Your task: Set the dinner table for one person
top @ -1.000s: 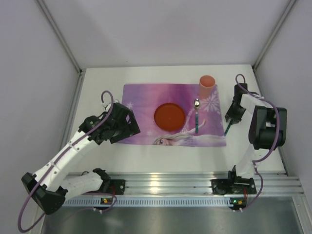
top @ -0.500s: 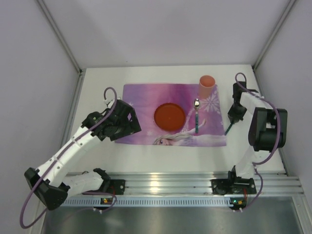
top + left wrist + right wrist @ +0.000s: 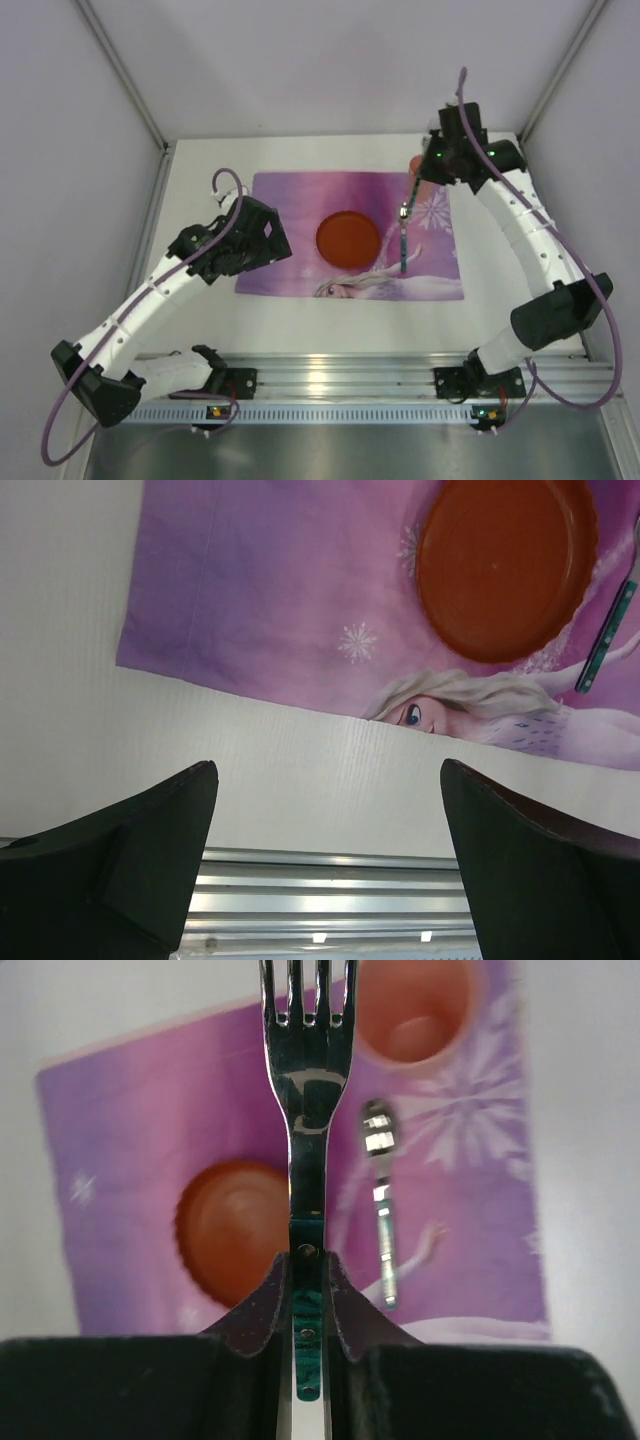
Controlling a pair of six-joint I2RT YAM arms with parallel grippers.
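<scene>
The white dinner table carries a purple princess placemat. On the mat lie an orange plate and a spoon with a teal handle. An orange cup at the mat's far right corner is partly hidden by my right arm. My right gripper is raised above the cup. In the right wrist view it is shut on the teal handle of a fork, tines pointing away. My left gripper is open and empty above the table, near the mat's left near corner.
An aluminium rail runs along the table's near edge and also shows in the left wrist view. Grey walls close in the back and both sides. In the right wrist view the cup, spoon and plate lie below the fork.
My right arm has risen from the table right of the mat, taking the fork with it, and swung back and left over the cup. The left gripper shifted only slightly.
</scene>
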